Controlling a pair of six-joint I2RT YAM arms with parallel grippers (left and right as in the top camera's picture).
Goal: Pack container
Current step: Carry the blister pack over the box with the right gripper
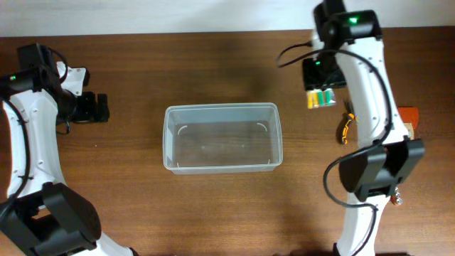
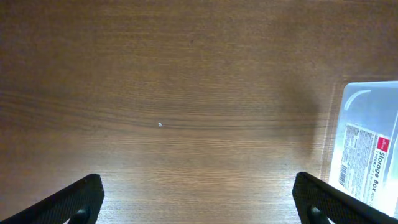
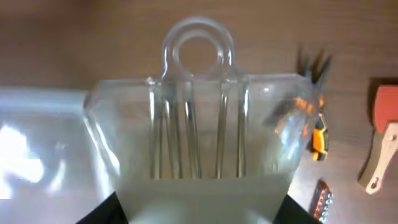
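The container (image 1: 222,137) sat upright at the middle of the tabletop (image 1: 213,57), its long side running left to right, between my two arms. My left pincer (image 2: 202,204) hovered over bare wood near its left end, fingers wide apart and holding nothing. Off to the right, my right pincer (image 3: 196,214) was clamped on a small clear case (image 3: 199,143) with a hanging ring, apart from the container. Orange-and-black pliers (image 1: 345,125) lay near it, and a wooden-handled tool with a red head (image 3: 382,140) lay beyond.
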